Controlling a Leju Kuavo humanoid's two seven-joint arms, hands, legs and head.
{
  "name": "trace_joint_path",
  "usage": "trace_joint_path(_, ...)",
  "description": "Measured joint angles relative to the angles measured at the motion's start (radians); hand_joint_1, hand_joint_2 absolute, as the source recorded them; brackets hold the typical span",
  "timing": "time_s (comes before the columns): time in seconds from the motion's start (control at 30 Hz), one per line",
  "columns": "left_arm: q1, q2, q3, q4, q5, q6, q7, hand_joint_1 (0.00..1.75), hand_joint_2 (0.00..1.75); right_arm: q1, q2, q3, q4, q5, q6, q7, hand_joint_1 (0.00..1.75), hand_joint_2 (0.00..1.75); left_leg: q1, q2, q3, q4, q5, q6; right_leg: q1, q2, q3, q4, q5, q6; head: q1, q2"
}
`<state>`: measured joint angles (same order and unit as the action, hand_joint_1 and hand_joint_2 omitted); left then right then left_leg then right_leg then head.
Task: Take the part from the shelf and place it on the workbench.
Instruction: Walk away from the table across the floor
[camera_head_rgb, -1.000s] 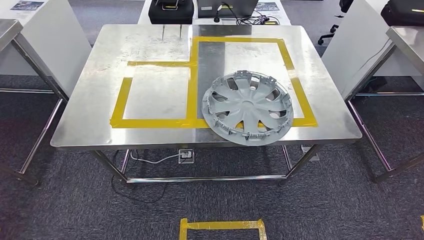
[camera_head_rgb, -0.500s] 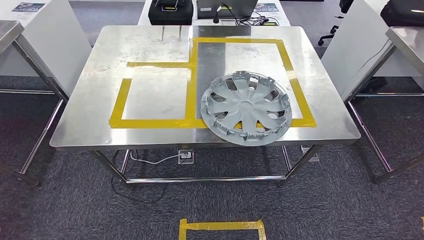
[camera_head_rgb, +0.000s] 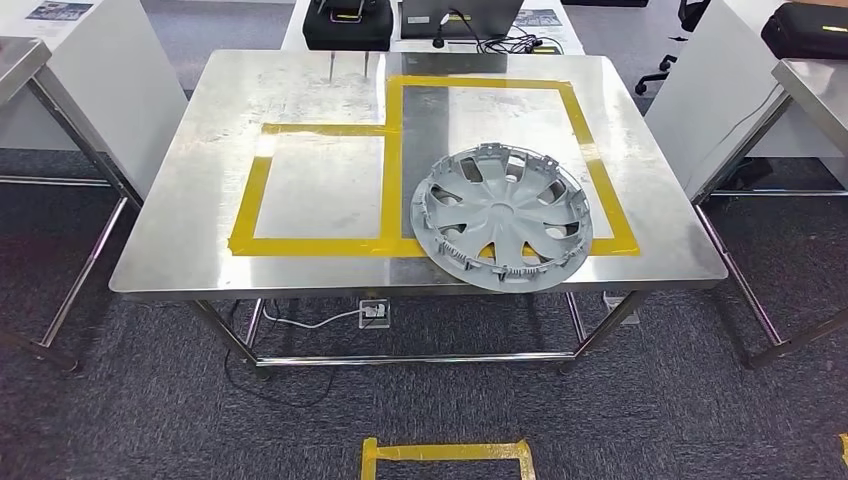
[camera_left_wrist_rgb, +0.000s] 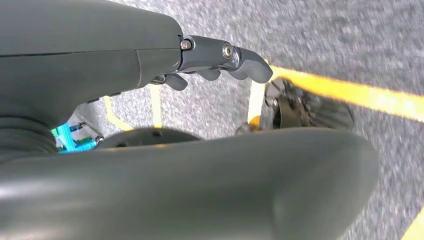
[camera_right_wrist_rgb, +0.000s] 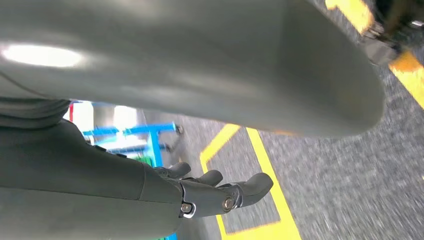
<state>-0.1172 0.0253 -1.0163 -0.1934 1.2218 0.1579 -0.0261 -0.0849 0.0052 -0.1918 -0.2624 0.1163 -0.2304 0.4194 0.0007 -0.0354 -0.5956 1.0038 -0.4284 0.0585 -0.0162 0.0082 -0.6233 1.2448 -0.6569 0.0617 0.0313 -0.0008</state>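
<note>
The part, a silver-grey wheel cover (camera_head_rgb: 502, 216), lies flat on the steel workbench (camera_head_rgb: 200, 230). It sits in the right yellow-taped box, overlapping the tape toward the table's front edge. In the left wrist view my left hand (camera_left_wrist_rgb: 220, 62) hangs over grey carpet, fingers stretched out and holding nothing. My right hand (camera_right_wrist_rgb: 220, 192) in the right wrist view also hangs over carpet with fingers apart and nothing in it.
Yellow tape marks two joined boxes (camera_head_rgb: 315, 185) on the workbench. A black case (camera_head_rgb: 345, 22) and cables lie on the table behind. Steel tables stand at left (camera_head_rgb: 20, 60) and right (camera_head_rgb: 815, 85). A yellow floor marker (camera_head_rgb: 447, 458) lies on the carpet before me.
The whole head picture has shifted slightly left to right, so the camera moved. The wheel cover stays where it lay on the workbench.
</note>
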Motion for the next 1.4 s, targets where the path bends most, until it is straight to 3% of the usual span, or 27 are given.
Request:
trace_joint_path(0.03, 0.000, 0.001, 0.003, 0.000, 0.001, 0.007, 0.004, 0.00, 0.00, 0.000, 0.004, 0.009, 0.005, 0.004, -0.010, -0.016, 0.00, 0.00, -0.002, 0.001, -0.005, 0.001, 0.003, 0.000, 0.001, 0.000, -0.003, 0.022, -0.004, -0.002, 0.002, 0.000)
trace_joint_path(0.07, 0.000, 0.002, 0.005, 0.001, 0.002, 0.012, 0.009, 0.00, 0.00, 0.000, 0.009, 0.018, 0.010, 0.006, -0.018, -0.032, 0.00, 0.00, -0.003, 0.000, -0.009, 0.002, 0.007, -0.001, 0.002, 0.000, 0.013, 0.005, 0.012, -0.006, 0.004, 0.000)
trace_joint_path(0.17, 0.000, 0.005, 0.008, 0.001, -0.002, 0.022, 0.020, 0.00, 0.00, -0.003, 0.023, 0.037, 0.020, 0.000, -0.034, -0.078, 0.00, 0.00, -0.007, -0.002, -0.020, 0.003, 0.020, -0.007, 0.011, 0.002, 0.131, -0.195, 0.096, -0.029, 0.008, 0.000)
trace_joint_path(0.2, -0.001, 0.006, 0.009, 0.001, -0.004, 0.026, 0.022, 0.00, 0.00, -0.005, 0.027, 0.041, 0.023, -0.003, -0.038, -0.092, 0.00, 0.00, -0.007, -0.002, -0.021, 0.002, 0.025, -0.012, 0.015, 0.003, 0.155, -0.240, 0.113, -0.036, 0.006, 0.000)
trace_joint_path(0.33, 0.000, 0.014, 0.011, 0.001, -0.003, 0.030, 0.020, 0.00, 0.00, -0.011, 0.037, 0.049, 0.029, -0.023, -0.055, -0.154, 0.00, 0.00, -0.003, 0.000, -0.024, -0.001, 0.038, -0.038, 0.020, -0.003, 0.149, -0.279, 0.142, -0.055, 0.006, 0.000)
trace_joint_path(0.4, 0.000, 0.018, 0.012, 0.002, 0.001, 0.030, 0.016, 0.00, 0.00, -0.011, 0.041, 0.051, 0.031, -0.032, -0.058, -0.182, 0.00, 0.00, -0.002, 0.009, -0.045, 0.043, -0.018, -0.047, 0.014, -0.011, 0.140, -0.295, 0.166, -0.067, -0.001, 0.000)
trace_joint_path(0.47, 0.000, 0.019, 0.014, 0.002, 0.005, 0.032, 0.014, 0.00, 0.00, -0.010, 0.045, 0.054, 0.035, -0.034, -0.056, -0.199, 0.00, 0.00, 0.005, 0.020, -0.076, 0.159, -0.118, -0.056, 0.013, -0.017, 0.123, -0.298, 0.182, -0.070, -0.014, 0.000)
trace_joint_path(0.5, 0.000, 0.019, 0.015, 0.002, 0.007, 0.034, 0.014, 0.00, 0.00, -0.009, 0.046, 0.056, 0.037, -0.034, -0.055, -0.204, 0.00, 0.00, 0.009, 0.022, -0.085, 0.219, -0.150, -0.061, 0.013, -0.021, 0.114, -0.296, 0.189, -0.069, -0.019, 0.000)
trace_joint_path(0.53, 0.000, 0.020, 0.016, 0.002, 0.011, 0.036, 0.014, 0.00, 0.00, -0.008, 0.048, 0.058, 0.039, -0.034, -0.054, -0.209, 0.00, 0.00, 0.013, 0.024, -0.083, 0.259, -0.160, -0.066, 0.012, -0.026, 0.107, -0.294, 0.196, -0.067, -0.022, 0.000)
trace_joint_path(0.57, 0.000, 0.020, 0.017, 0.002, 0.015, 0.038, 0.014, 0.00, 0.00, -0.008, 0.049, 0.060, 0.041, -0.033, -0.054, -0.212, 0.00, 0.00, 0.018, 0.026, -0.066, 0.266, -0.148, -0.071, 0.010, -0.029, 0.099, -0.291, 0.204, -0.063, -0.025, 0.000)
trace_joint_path(0.63, 0.000, 0.020, 0.018, 0.002, 0.021, 0.042, 0.015, 0.00, 0.00, -0.009, 0.051, 0.064, 0.043, -0.030, -0.054, -0.217, 0.00, 0.00, 0.027, 0.032, 0.015, 0.173, -0.099, -0.081, 0.004, -0.032, 0.081, -0.276, 0.214, -0.053, -0.029, 0.000)
trace_joint_path(0.7, -0.001, 0.018, 0.022, 0.001, 0.026, 0.044, 0.015, 0.00, 0.00, -0.011, 0.051, 0.066, 0.045, -0.027, -0.054, -0.219, 0.00, 0.00, 0.028, 0.034, 0.100, 0.052, -0.090, -0.088, 0.003, -0.033, 0.056, -0.254, 0.222, -0.039, -0.039, 0.000)
trace_joint_path(0.73, -0.001, 0.017, 0.024, 0.001, 0.028, 0.045, 0.015, 0.00, 0.00, -0.012, 0.051, 0.067, 0.046, -0.025, -0.054, -0.220, 0.00, 0.00, 0.027, 0.033, 0.117, 0.018, -0.099, -0.086, 0.004, -0.033, 0.047, -0.245, 0.227, -0.032, -0.042, 0.000)
trace_joint_path(0.8, 0.000, 0.016, 0.028, 0.001, 0.031, 0.046, 0.015, 0.00, 0.00, -0.013, 0.051, 0.070, 0.048, -0.024, -0.054, -0.220, 0.00, 0.00, 0.024, 0.030, 0.107, 0.009, -0.106, -0.069, 0.003, -0.033, 0.036, -0.238, 0.237, -0.021, -0.041, 0.000)
trace_joint_path(0.87, 0.001, 0.016, 0.032, 0.001, 0.032, 0.047, 0.015, 0.00, 0.00, -0.012, 0.052, 0.072, 0.050, -0.024, -0.054, -0.220, 0.00, 0.00, 0.022, 0.032, 0.089, 0.009, -0.097, -0.046, -0.001, -0.029, 0.019, -0.219, 0.216, -0.010, -0.032, 0.000)
trace_joint_path(0.93, 0.000, 0.016, 0.034, 0.001, 0.034, 0.048, 0.015, 0.00, 0.00, -0.011, 0.052, 0.072, 0.052, -0.024, -0.054, -0.220, 0.00, 0.00, 0.020, 0.034, 0.067, 0.009, -0.080, -0.026, -0.002, -0.023, -0.016, -0.133, 0.132, -0.004, -0.019, 0.000)
trace_joint_path(1.0, 0.000, 0.016, 0.036, 0.002, 0.034, 0.048, 0.016, 0.00, 0.00, -0.011, 0.052, 0.073, 0.054, -0.024, -0.054, -0.220, 0.00, 0.00, 0.012, 0.034, 0.044, 0.010, -0.061, -0.017, 0.000, -0.020, -0.048, -0.002, 0.045, -0.007, -0.005, 0.000)
trace_joint_path(1.03, 0.001, 0.015, 0.037, 0.002, 0.034, 0.048, 0.016, 0.00, 0.00, -0.011, 0.052, 0.074, 0.055, -0.024, -0.054, -0.220, 0.00, 0.00, 0.007, 0.034, 0.033, 0.011, -0.050, -0.015, 0.003, -0.019, -0.051, 0.044, 0.030, -0.011, -0.001, 0.000)
trace_joint_path(1.07, 0.001, 0.015, 0.038, 0.002, 0.034, 0.048, 0.016, 0.00, 0.00, -0.011, 0.053, 0.076, 0.056, -0.024, -0.054, -0.220, 0.00, 0.00, 0.003, 0.034, 0.023, 0.013, -0.040, -0.013, 0.008, -0.018, -0.040, 0.059, 0.040, -0.018, 0.003, 0.000)
trace_joint_path(1.1, 0.001, 0.015, 0.039, 0.002, 0.035, 0.048, 0.016, 0.00, 0.00, -0.011, 0.053, 0.077, 0.056, -0.024, -0.054, -0.220, 0.00, 0.00, -0.003, 0.034, 0.014, 0.014, -0.030, -0.012, 0.014, -0.017, -0.012, 0.039, 0.066, -0.028, 0.006, 0.000)
trace_joint_path(1.17, 0.000, 0.013, 0.041, 0.001, 0.036, 0.049, 0.016, 0.00, 0.00, -0.012, 0.050, 0.080, 0.056, -0.024, -0.054, -0.221, 0.00, 0.00, -0.011, 0.033, -0.005, 0.016, -0.012, -0.011, 0.031, -0.015, 0.080, -0.090, 0.115, -0.063, 0.009, 0.000)
trace_joint_path(1.23, -0.001, 0.008, 0.042, 0.000, 0.037, 0.049, 0.016, 0.00, 0.00, -0.015, 0.046, 0.080, 0.056, -0.024, -0.055, -0.223, 0.00, 0.00, -0.012, 0.034, -0.016, 0.015, 0.004, -0.014, 0.046, -0.014, 0.156, -0.219, 0.118, -0.092, 0.004, 0.000)
trace_joint_path(1.27, -0.001, 0.006, 0.042, 0.000, 0.037, 0.049, 0.017, 0.00, 0.00, -0.017, 0.044, 0.080, 0.056, -0.024, -0.055, -0.224, 0.00, 0.00, -0.010, 0.035, -0.020, 0.013, 0.013, -0.018, 0.051, -0.015, 0.168, -0.251, 0.111, -0.100, 0.002, 0.000)
trace_joint_path(1.33, -0.001, 0.004, 0.042, 0.000, 0.038, 0.050, 0.018, 0.00, 0.00, -0.017, 0.044, 0.081, 0.057, -0.024, -0.056, -0.226, 0.00, 0.00, -0.007, 0.037, -0.026, 0.007, 0.030, -0.027, 0.052, -0.017, 0.167, -0.281, 0.127, -0.103, 0.007, 0.000)
trace_joint_path(1.37, 0.000, 0.005, 0.042, 0.000, 0.038, 0.051, 0.018, 0.00, 0.00, -0.017, 0.045, 0.081, 0.057, -0.024, -0.056, -0.227, 0.00, 0.00, -0.007, 0.036, -0.030, 0.008, 0.024, -0.033, 0.048, -0.019, 0.166, -0.295, 0.141, -0.103, 0.011, 0.000)
trace_joint_path(1.4, 0.001, 0.006, 0.042, 0.000, 0.038, 0.051, 0.018, 0.00, 0.00, -0.017, 0.045, 0.082, 0.058, -0.024, -0.056, -0.227, 0.00, 0.00, -0.008, 0.035, -0.039, 0.022, 0.001, -0.038, 0.044, -0.021, 0.163, -0.309, 0.157, -0.104, 0.011, 0.000)
